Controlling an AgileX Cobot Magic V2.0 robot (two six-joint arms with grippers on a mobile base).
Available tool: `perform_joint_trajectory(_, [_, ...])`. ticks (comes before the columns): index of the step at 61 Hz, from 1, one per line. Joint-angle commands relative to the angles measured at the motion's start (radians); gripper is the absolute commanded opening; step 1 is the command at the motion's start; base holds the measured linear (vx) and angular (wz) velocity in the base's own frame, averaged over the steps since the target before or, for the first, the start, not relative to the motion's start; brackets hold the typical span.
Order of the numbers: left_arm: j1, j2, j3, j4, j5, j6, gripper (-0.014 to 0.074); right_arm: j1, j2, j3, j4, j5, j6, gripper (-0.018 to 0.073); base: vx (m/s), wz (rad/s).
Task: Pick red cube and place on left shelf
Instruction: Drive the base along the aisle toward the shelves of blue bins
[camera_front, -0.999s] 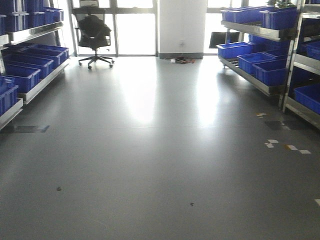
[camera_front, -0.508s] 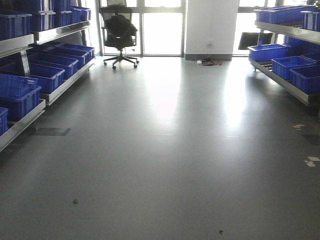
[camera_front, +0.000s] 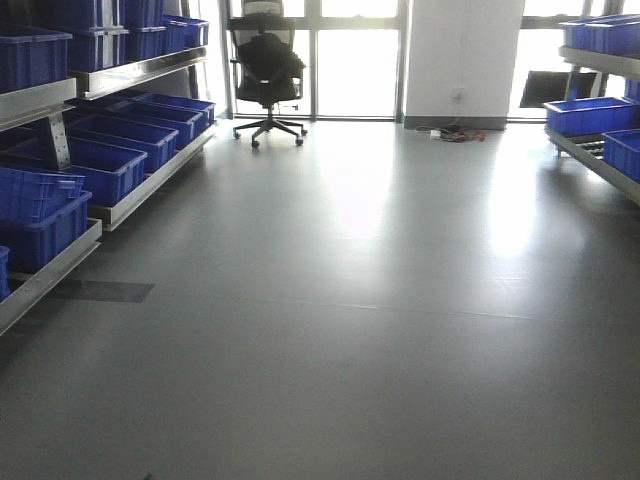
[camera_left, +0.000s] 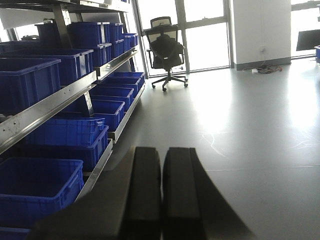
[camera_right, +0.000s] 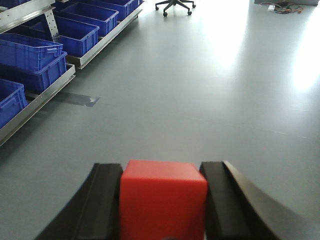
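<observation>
The red cube is a small solid-red block held between the two black fingers of my right gripper, above the grey floor. My right gripper is shut on it. My left gripper is shut and empty, its two black fingers pressed together. The left shelf is a metal rack with blue bins, along the left side in the front view; it also shows in the left wrist view and the right wrist view. Neither gripper shows in the front view.
Blue bins fill the left rack on two levels. A second rack with blue bins stands at the right. A black office chair stands at the far end by the windows. Cables lie by the white pillar. Grey floor lies between.
The front view has swung to the left: the left shelf has come closer and further into frame, and the right shelf has slid towards the right edge.
</observation>
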Motion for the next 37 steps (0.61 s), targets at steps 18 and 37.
perform_joint_trajectory(18, [-0.005,0.007,0.022,-0.005,-0.091,0.001,0.0106,-0.005,-0.003,-0.030,-0.014,-0.088,-0.005,0.0059,0.57,0.19])
perform_joint_trajectory(37, [-0.005,0.007,0.022,-0.005,-0.091,0.001,0.0106,-0.005,-0.003,-0.030,-0.014,-0.088,-0.005,0.0059,0.58,0.27])
